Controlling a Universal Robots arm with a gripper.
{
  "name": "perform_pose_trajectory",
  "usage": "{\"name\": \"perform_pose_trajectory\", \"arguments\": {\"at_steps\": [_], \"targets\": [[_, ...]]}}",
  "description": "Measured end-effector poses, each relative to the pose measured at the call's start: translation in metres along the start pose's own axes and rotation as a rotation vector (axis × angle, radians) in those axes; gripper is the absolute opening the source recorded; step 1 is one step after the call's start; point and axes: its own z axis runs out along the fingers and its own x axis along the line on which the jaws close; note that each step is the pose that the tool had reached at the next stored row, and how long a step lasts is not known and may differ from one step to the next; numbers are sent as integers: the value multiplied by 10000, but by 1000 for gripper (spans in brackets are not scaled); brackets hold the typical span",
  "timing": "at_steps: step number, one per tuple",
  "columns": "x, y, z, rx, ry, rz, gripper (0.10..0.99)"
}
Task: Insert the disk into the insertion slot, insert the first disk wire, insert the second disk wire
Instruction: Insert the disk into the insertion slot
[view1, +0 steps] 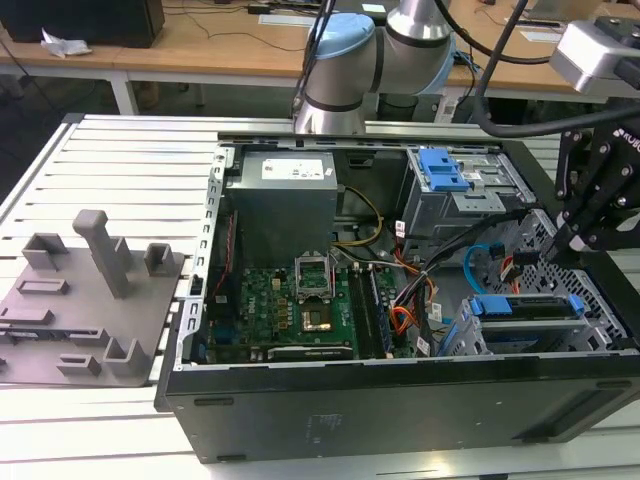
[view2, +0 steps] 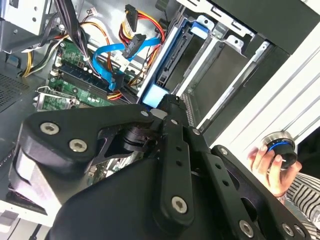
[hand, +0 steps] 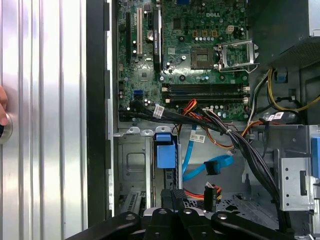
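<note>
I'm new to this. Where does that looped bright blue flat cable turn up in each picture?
Exterior view: the blue cable loops near the blue carrier, toward the exterior view's right.
Second wrist view: it runs between motherboard and blue carrier.
First wrist view: it hangs beside the blue carrier.
Shared landmark: the green motherboard.

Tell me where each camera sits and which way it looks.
Exterior view: off the arm, looking down into the open computer case; the arm and gripper show.
First wrist view: on the arm, facing the motherboard; the gripper's black links show.
Second wrist view: on the arm, looking along the gripper into the case; a person's hand shows.
Both wrist views share the blue cable.
</note>
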Motion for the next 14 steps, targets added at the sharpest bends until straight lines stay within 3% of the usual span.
{"name": "perform_pose_trajectory", "arguments": {"at_steps": [14], "targets": [[-1,-8,155,-2,1,-2,106]]}}
